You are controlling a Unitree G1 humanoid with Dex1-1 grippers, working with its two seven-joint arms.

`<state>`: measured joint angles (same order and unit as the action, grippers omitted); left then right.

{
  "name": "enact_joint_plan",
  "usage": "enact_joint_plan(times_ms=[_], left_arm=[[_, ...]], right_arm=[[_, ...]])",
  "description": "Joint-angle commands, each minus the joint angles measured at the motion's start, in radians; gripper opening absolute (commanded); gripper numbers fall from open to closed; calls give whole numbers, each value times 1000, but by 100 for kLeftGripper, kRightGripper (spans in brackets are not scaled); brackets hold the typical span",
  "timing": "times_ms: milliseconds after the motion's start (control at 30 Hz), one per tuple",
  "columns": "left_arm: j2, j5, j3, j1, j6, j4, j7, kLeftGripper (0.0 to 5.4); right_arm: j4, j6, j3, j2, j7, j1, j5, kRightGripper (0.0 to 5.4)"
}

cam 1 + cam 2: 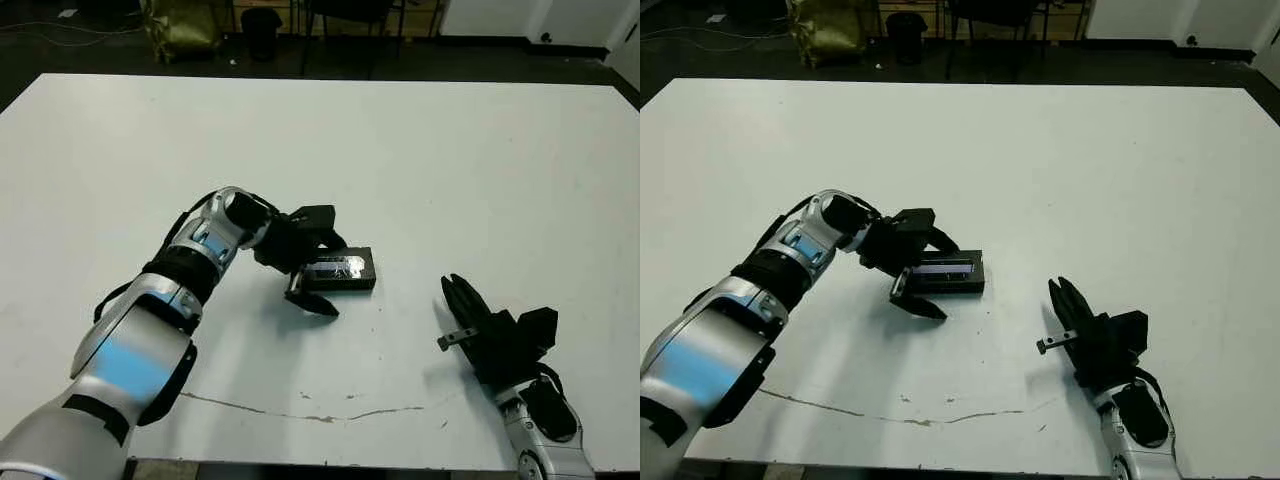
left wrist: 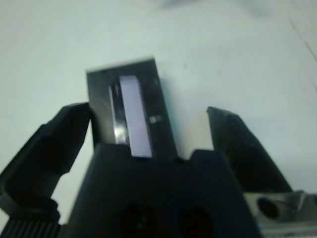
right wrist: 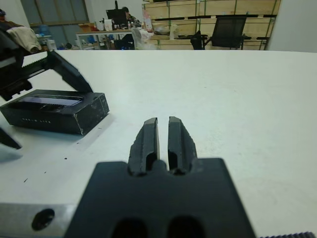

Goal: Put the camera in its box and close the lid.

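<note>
Straddling the box [image 1: 342, 271], the left end effector [image 1: 305, 262] has its fingers spread wide, the lid [image 2: 134, 114] already on top between them. Pulling away crooked could bump the lid loose. Off to the side, the right end effector [image 3: 162, 140] sits pressed together on the bench [image 1: 450, 160].

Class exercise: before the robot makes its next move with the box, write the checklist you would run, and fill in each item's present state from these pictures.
1. Lid sits on the box: ok, it looks flush.
2. Camera inside the box: cannot tell, closed box hides it.
3. Left gripper open, fingers straddling the box: ok.
4. Right gripper shut, away from the box: ok.
5. Table bare around the box: ok.
</note>
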<state>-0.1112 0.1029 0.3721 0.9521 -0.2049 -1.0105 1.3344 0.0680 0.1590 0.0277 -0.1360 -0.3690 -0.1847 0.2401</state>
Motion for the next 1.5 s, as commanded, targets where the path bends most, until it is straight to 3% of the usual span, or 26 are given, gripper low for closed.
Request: enact_joint_plan(times_ms=[33, 333, 467, 533, 633, 767, 800, 900, 1033, 1267, 1467, 1500], left_arm=[[-4, -8, -28, 4, -22, -19, -25, 539], [1, -12, -57, -2, -52, -18, -73, 539], [-4, -55, -89, -5, -38, -3, -47, 539], [-19, -98, -123, -10, 15, 34, -23, 539], [-32, -245, -235, -71, 253, 185, -42, 539], [-1, -373, -392, -265, 450, 549, -343, 517], [18, -362, -410, -322, 464, 653, -453, 497], [57, -215, -386, -492, 357, 896, -733, 425], [78, -120, -310, -651, 316, 1056, -887, 327], [72, 17, -166, -764, 228, 1115, -1010, 157], [77, 58, -103, -749, 233, 1063, -1049, 6], [75, 70, -94, -742, 234, 1051, -1055, 2]], right_arm=[[-30, -10, 3, -2, -10, -10, 8, 0], [-25, -9, -1, -4, -4, -12, -2, 0], [-29, -7, -1, -4, -4, -11, -5, 0], [-32, -1, 0, -1, -8, -10, 2, 0], [-39, 15, 3, 0, -18, -8, 9, 0], [-23, -6, 3, 0, -4, -11, 3, 0], [-23, -6, 2, 1, -1, -11, 0, 0], [-34, 1, -1, 5, -7, -4, 5, 0], [-23, -15, -9, 5, -1, -3, 2, 0], [-48, 13, -11, 8, -12, 1, 4, 0], [-38, -1, -11, 5, -7, -5, 0, 0], [-33, -4, -12, 4, -5, -7, -4, 0]])
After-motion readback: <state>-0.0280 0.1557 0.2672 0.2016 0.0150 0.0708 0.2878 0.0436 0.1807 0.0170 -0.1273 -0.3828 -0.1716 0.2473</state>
